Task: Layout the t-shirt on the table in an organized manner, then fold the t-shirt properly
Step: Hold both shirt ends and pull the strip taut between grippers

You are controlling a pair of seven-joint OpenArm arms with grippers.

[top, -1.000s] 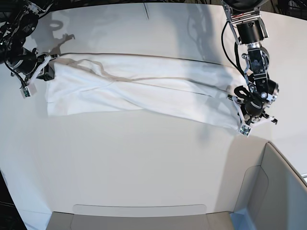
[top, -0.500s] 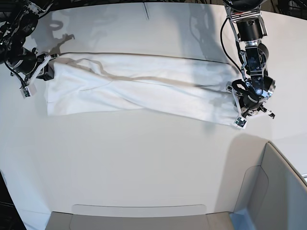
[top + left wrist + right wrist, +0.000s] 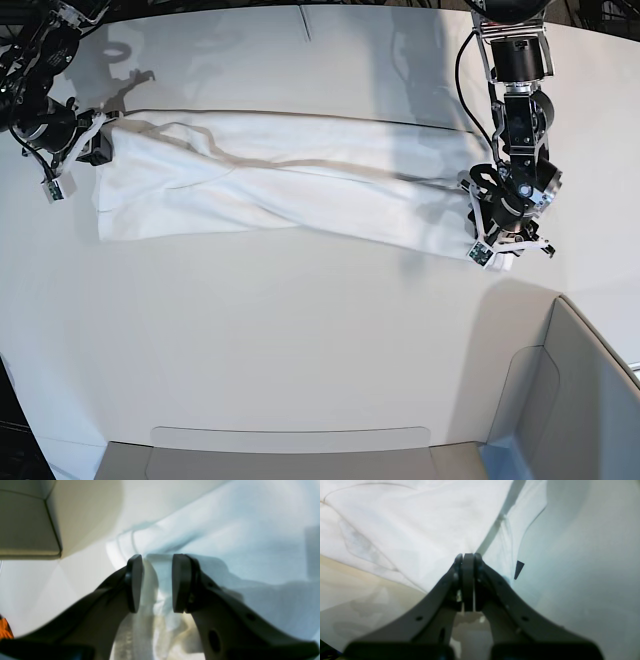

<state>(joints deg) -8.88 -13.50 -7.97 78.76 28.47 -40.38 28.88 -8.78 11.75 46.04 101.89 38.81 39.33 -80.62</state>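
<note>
The white t-shirt (image 3: pixel 280 185) lies stretched in a long, creased band across the table (image 3: pixel 300 340). My right gripper (image 3: pixel 98 140) is at the shirt's left end and is shut on the cloth. In the right wrist view its fingertips (image 3: pixel 467 562) pinch the fabric (image 3: pixel 415 530), with a small black label (image 3: pixel 518 569) beside them. My left gripper (image 3: pixel 508 245) sits over the shirt's right end. In the left wrist view it (image 3: pixel 156 582) is open, with bunched cloth (image 3: pixel 225 542) lying under and between the separated fingers (image 3: pixel 133 582).
A grey-white bin (image 3: pixel 590 400) stands at the table's near right corner, close to my left gripper; its wall (image 3: pixel 25 530) fills the upper left of the left wrist view. A low tray edge (image 3: pixel 290 440) runs along the front.
My left gripper has opened, letting go of the shirt's right end, and has shifted left and slightly back. The right end of the shirt stayed about where it was. My right arm stayed put.
</note>
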